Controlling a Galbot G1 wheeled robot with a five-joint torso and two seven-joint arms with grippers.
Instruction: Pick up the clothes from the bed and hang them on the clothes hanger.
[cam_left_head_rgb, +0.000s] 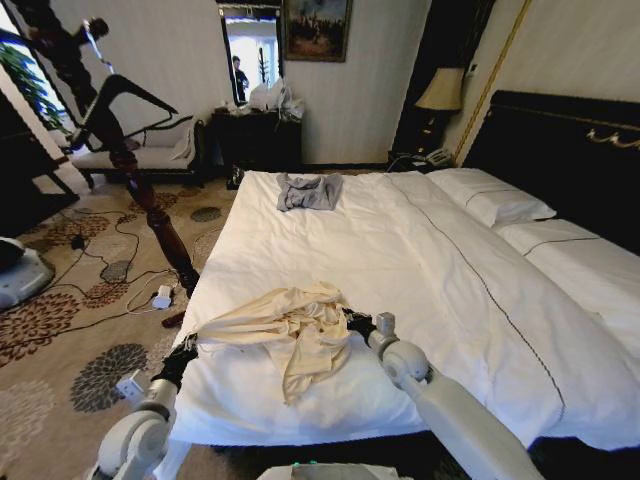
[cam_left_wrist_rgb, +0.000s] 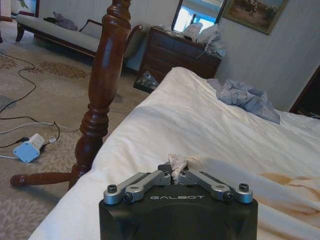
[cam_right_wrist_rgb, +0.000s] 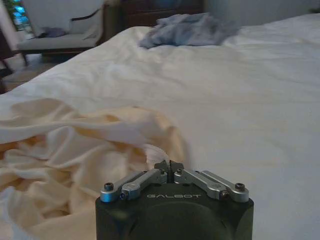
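**Mia:** What is closest to us?

**Ben:** The two arms. The left gripper (cam_left_wrist_rgb: 176, 174) is at the near left edge of the bed (cam_left_head_rgb: 420, 260). Its fingers are pinched tight on a little tuft of the cream shirt (cam_left_head_rgb: 285, 325).

**Mia:** And the other one?

**Ben:** The right gripper (cam_right_wrist_rgb: 170, 169) is at the shirt's right side. Its fingers are closed together, touching the edge of the cloth. I think it has a small bit, but I cannot be sure.

**Mia:** Where is the shirt?

**Ben:** In a crumpled heap on the white sheet, between the two grippers.

**Mia:** What could go wrong?

**Ben:** The cloth is thin and slippery. If a pinch is that small, it may slide out when lifted. The sheet might get pinched too and come up with it.

**Mia:** What is farther away?

**Ben:** A dark wooden post (cam_left_head_rgb: 150, 195) stands just beside the bed on the left, near the left arm, so it could get bumped. Cables (cam_left_head_rgb: 100, 280) lie on the carpet. A grey-blue garment (cam_left_head_rgb: 308, 191) lies far up the bed. The black hanger (cam_left_head_rgb: 125, 100) is way off at the left.
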